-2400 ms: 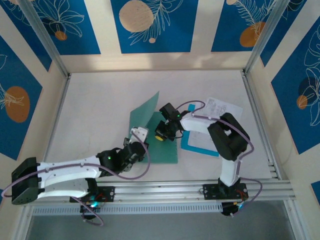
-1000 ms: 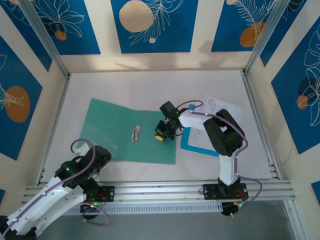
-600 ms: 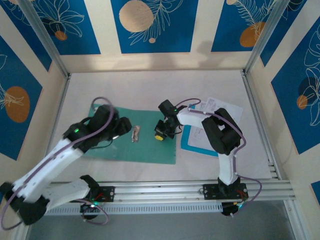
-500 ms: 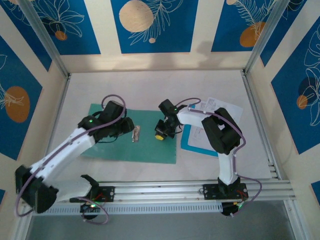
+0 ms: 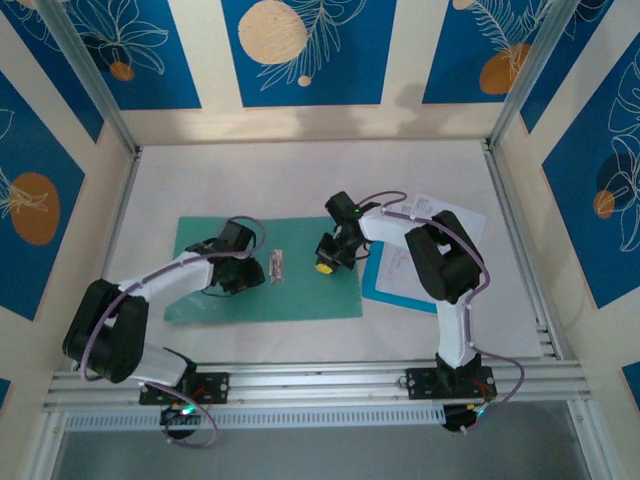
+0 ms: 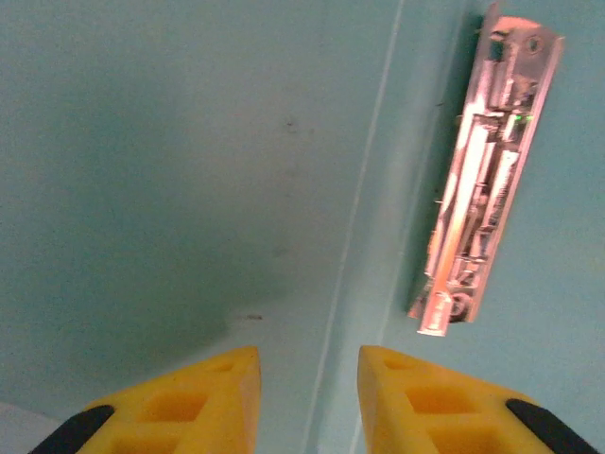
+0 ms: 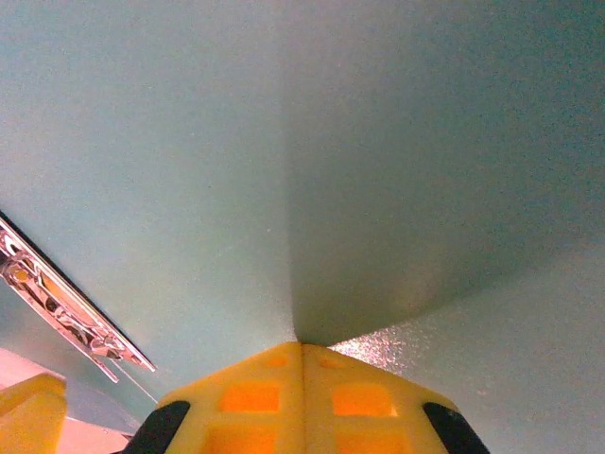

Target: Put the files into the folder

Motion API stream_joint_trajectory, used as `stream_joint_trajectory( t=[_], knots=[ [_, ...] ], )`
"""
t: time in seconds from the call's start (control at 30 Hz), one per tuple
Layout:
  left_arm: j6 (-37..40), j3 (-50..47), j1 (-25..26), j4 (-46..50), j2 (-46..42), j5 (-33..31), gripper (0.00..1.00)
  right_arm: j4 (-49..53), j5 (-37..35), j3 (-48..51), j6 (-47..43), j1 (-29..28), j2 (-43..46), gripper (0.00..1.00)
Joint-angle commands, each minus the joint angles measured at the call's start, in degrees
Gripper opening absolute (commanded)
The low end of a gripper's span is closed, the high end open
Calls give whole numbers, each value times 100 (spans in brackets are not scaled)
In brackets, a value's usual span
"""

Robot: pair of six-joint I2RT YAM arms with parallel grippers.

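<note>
Folder [image 5: 300,298] lies open and flat on surface [image 5: 300,180], both leaves spread, metal clip [image 5: 275,265] at middle fold. Files [image 5: 448,213] lie to right of folder, by light-blue sheet [image 5: 385,291], partly hidden by right arm. Left gripper [image 6: 307,378] low over left leaf just beside clip, fingers parted, nothing between. Right gripper [image 7: 302,374] on right leaf, fingers pressed together, tips touching card

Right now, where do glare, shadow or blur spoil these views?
Left wrist: the clip glares pink and looks soft, and a dark shadow covers the folder at upper left. Right wrist: shadow darkens the folder on the right side, with a speckled shine beside the right gripper. Top external: evenly lit and fairly sharp.
</note>
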State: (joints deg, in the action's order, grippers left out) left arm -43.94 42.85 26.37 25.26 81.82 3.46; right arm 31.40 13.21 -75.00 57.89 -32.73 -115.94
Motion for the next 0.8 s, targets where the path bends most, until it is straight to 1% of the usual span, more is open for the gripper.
stream_joint_trajectory(
  t=[0.0, 0.17, 0.4, 0.53, 0.57, 0.63, 0.7, 0.77],
  knots=[
    [233, -148, -35, -444, 205, 51, 32, 509, -532, 202, -144, 54, -102, 0],
    [299, -230, -29, -920, 364, 166, 36, 598, -662, 247, -118, 22, 111, 0],
    [288, -66, 2, -1016, 527, 353, 36, 329, -504, 589, -146, 220, 228, 0],
    [130, -165, 93, -1235, 551, 453, 36, 143, -385, 602, -397, 262, 495, 0],
    [78, -192, 129, -1296, 505, 461, 37, 70, -271, 570, -470, 267, 615, 1],
    [-20, -223, 198, -1323, 397, 445, 37, 42, -65, 507, -559, 310, 906, 8],
    [-113, -213, 292, -1275, 247, 388, 38, -20, 207, 572, -548, 500, 1327, 19],
    [-224, -206, 393, -1236, 91, 323, 40, -75, 451, 791, -505, 901, 1823, 32]
  ],
)
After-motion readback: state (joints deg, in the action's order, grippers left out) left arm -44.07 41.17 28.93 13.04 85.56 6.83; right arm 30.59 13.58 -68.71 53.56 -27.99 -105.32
